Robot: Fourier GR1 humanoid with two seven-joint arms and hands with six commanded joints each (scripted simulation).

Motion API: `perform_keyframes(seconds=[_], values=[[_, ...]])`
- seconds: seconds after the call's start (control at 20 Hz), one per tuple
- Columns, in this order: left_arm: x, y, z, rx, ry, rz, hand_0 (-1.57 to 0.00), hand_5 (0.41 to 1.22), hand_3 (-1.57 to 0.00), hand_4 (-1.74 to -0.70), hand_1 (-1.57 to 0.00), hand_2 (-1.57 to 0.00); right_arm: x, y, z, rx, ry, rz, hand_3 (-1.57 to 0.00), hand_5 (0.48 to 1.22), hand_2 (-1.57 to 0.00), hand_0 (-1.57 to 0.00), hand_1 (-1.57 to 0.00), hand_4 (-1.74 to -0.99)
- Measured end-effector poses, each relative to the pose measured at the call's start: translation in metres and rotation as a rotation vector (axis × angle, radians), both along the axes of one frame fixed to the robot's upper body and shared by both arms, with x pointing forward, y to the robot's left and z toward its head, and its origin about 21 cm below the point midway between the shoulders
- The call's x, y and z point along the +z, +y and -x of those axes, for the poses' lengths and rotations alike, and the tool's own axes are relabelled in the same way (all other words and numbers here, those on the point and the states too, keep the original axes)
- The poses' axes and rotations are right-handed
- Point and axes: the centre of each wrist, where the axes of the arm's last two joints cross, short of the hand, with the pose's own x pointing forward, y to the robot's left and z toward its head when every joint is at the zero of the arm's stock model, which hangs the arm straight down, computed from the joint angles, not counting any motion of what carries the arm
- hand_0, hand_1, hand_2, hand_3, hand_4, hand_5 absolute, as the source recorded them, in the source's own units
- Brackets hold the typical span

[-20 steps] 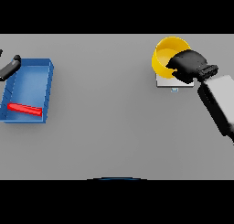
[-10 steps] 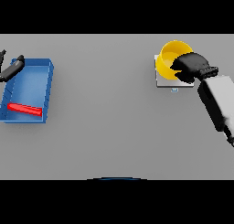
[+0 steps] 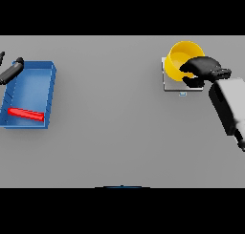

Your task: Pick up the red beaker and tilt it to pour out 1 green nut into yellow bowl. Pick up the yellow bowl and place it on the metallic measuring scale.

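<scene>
**Bowl eases toward the near right; left hand edges in**

I see the right hand (image 3: pixel 203 69), fingers curled round the near-right rim of the yellow bowl (image 3: pixel 184 56), sitting slightly further right than it did a second ago, when it lay more over the bowl's near side. The bowl shifts a touch right with it and now sits tipped over the far right part of the metallic scale (image 3: pixel 172 81), so more of the scale's left and near plate shows. The right forearm stands steeper, its wrist closer to the bowl.

On the far left, the left hand (image 3: pixel 10 71) reaches a little further into view, over the far left corner of the blue tray (image 3: pixel 48 92).
</scene>
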Motion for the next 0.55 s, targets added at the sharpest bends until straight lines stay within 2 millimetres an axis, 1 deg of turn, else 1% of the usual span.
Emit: perform_keyframes(seconds=[0.05,0.15,0.25,0.3,0.4,0.45,0.55], values=[[0.001,0.000,-0.001,0.001,0.000,-0.002,0.00,0.717,0.00,-0.73,0.00,0.00,0.000,0.002,0.000,-0.001,0.011,0.010,-0.61,0.933,-0.69,-0.37,-0.58,-1.539],[-0.002,-0.001,-0.002,-0.003,0.005,-0.002,0.00,0.708,0.00,-0.72,0.00,0.00,0.000,-0.001,0.000,0.010,0.014,0.029,-0.53,0.877,-0.52,-0.24,-0.38,-1.501],[-0.004,0.001,-0.001,0.008,0.006,-0.005,0.00,0.703,0.00,-0.72,0.00,0.00,0.001,-0.003,0.000,0.041,0.011,0.038,-0.45,0.842,-0.37,-0.15,-0.24,-1.469],[-0.006,0.000,0.000,0.006,0.001,-0.005,0.00,0.700,0.00,-0.72,0.00,0.00,-0.002,-0.008,0.002,0.051,0.018,0.039,-0.41,0.827,-0.31,-0.12,-0.19,-1.456],[0.000,0.000,-0.002,0.000,-0.009,-0.004,0.00,0.697,0.00,-0.72,0.00,0.00,-0.001,-0.001,-0.001,0.044,0.027,0.046,-0.35,0.799,-0.20,-0.08,-0.12,-1.431],[0.001,-0.002,-0.003,-0.002,-0.002,0.003,0.00,0.696,0.00,-0.72,0.00,0.00,-0.003,-0.004,0.000,0.027,0.038,0.051,-0.32,0.785,-0.16,-0.06,-0.10,-1.422],[0.000,0.001,-0.001,0.004,0.009,-0.003,0.00,0.693,0.00,-0.72,0.00,0.00,-0.002,-0.004,0.001,0.008,0.049,0.057,-0.27,0.759,-0.10,-0.04,-0.06,-1.410]])
